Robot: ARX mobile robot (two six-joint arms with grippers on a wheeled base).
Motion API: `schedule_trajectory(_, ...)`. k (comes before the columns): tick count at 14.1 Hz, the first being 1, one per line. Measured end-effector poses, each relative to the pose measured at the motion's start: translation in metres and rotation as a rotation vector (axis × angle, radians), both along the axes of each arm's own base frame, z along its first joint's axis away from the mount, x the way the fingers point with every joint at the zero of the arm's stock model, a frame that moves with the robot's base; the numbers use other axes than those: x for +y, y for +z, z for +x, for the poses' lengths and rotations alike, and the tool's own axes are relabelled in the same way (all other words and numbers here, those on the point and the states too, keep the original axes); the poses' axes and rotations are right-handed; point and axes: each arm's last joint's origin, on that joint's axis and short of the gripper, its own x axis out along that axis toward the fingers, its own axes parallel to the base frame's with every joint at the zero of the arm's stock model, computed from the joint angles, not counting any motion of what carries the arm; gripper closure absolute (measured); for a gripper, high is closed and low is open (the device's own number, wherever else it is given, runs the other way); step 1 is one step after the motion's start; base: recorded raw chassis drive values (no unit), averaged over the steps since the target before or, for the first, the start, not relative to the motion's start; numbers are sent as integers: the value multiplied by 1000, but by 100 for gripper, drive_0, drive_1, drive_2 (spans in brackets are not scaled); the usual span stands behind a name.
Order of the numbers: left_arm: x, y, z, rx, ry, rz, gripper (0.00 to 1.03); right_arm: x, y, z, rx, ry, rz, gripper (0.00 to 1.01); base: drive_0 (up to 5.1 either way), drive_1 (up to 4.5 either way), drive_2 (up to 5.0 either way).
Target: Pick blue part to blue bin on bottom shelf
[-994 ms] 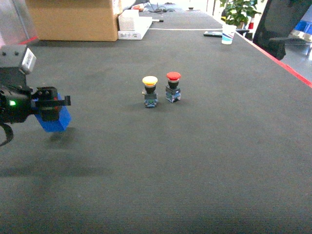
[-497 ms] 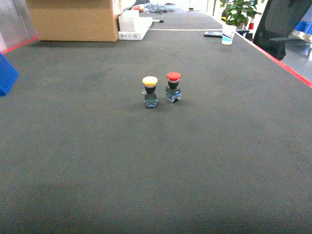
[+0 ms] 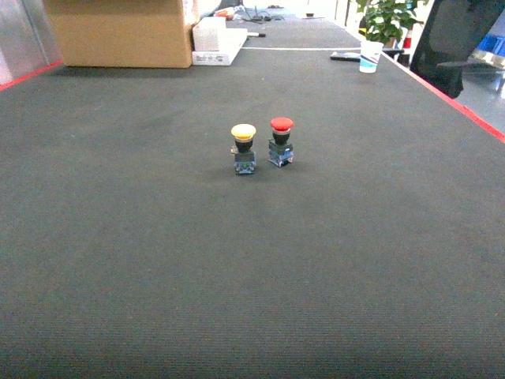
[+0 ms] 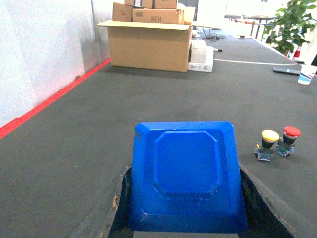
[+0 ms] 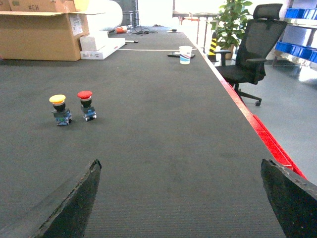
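Left hand (image 4: 185, 218) clamped on the blue part (image 4: 187, 178), held above the bench.

The blue part fills the left wrist view between dark fingers (image 4: 119, 198), over the dark bench (image 4: 74, 148). The right hand (image 5: 181, 198) has its fingers spread wide apart, holding nothing. Further out stand a yellow-capped push-button (image 3: 243, 148) and, just beside it, a red-capped push-button (image 3: 281, 140); a cardboard box (image 3: 118, 31) sits at the far edge.

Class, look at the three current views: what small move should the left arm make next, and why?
Probably keep hold and carry the blue part on toward the blue bin. The part sits between the left gripper's fingers, off the table, and blue bins on a shelf show in the right wrist view. The right gripper is open and empty.
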Motion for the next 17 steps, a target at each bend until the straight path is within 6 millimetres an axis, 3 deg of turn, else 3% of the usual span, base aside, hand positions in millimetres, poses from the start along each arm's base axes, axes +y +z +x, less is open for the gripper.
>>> schedule_trajectory(17, 1, -3, 5, 5, 42, 4, 58, 0, 0, 0, 0, 0, 0, 3, 0, 0, 0)
